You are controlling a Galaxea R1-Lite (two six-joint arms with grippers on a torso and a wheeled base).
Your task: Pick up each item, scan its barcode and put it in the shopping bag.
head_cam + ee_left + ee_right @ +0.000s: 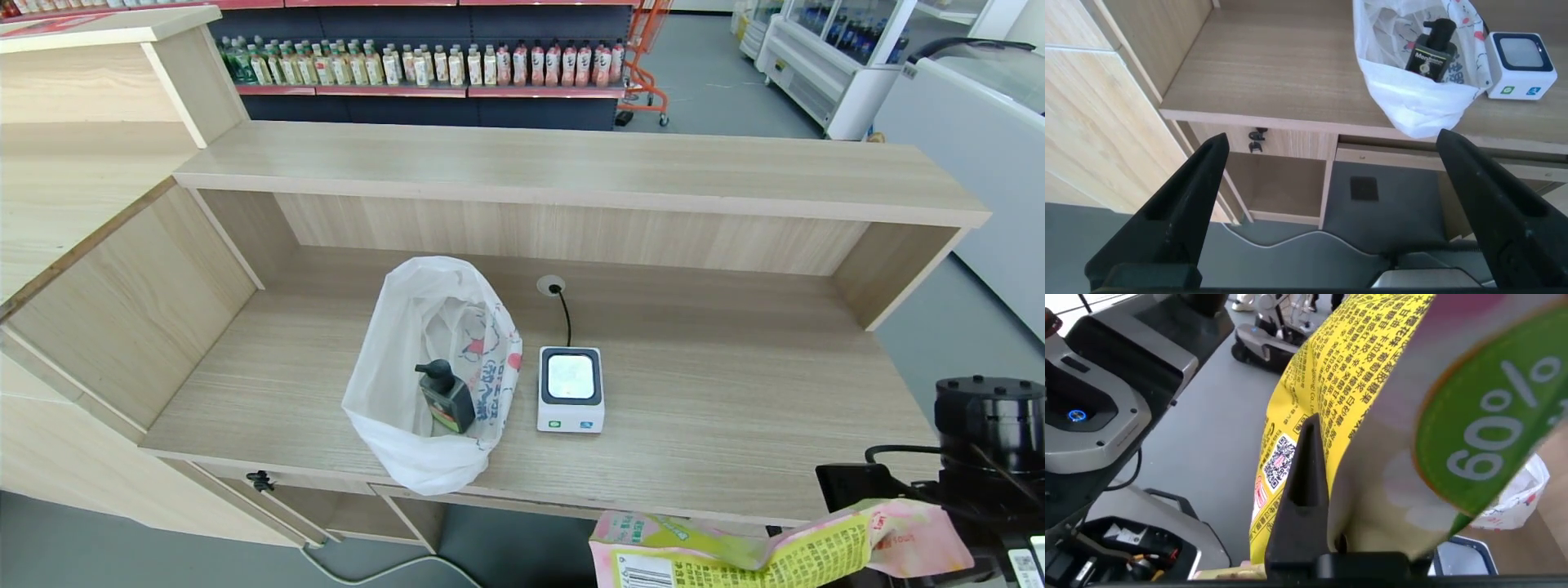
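A white plastic shopping bag (433,367) stands open on the wooden counter, with a dark pump bottle (446,397) upright inside it. The bag (1417,65) and bottle (1429,53) also appear in the left wrist view. A white barcode scanner (570,389) sits just right of the bag. My right gripper (1319,506) is shut on a pink and yellow snack pouch (767,547), held low in front of the counter's front edge at the right. My left gripper (1331,212) hangs open in front of the counter's left part, above the height of its top, holding nothing.
The counter (694,392) has a raised back shelf and side walls. A black cable (565,314) runs from the scanner to a grommet. A drawer with a key (260,482) sits under the counter's front. Shelves of bottles (424,65) and freezers stand behind.
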